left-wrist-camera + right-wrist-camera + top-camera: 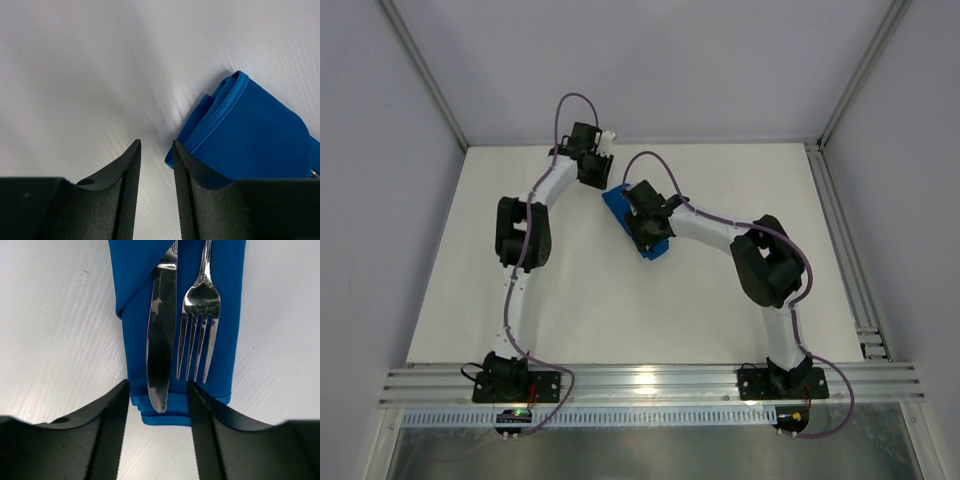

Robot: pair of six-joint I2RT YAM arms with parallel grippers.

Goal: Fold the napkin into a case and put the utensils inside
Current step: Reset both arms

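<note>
Both knife [160, 350] and fork [201, 300] lie on the blue case [132, 290], handles seemingly tucked in; left gripper [156, 145] and right gripper [157, 385] each gape, holding nothing.

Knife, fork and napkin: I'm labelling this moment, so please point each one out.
knife [161, 335]: right wrist view, middle of the blade.
fork [201, 297]: right wrist view, head above the tines.
napkin [260, 135]: left wrist view, flat top layer.
</note>
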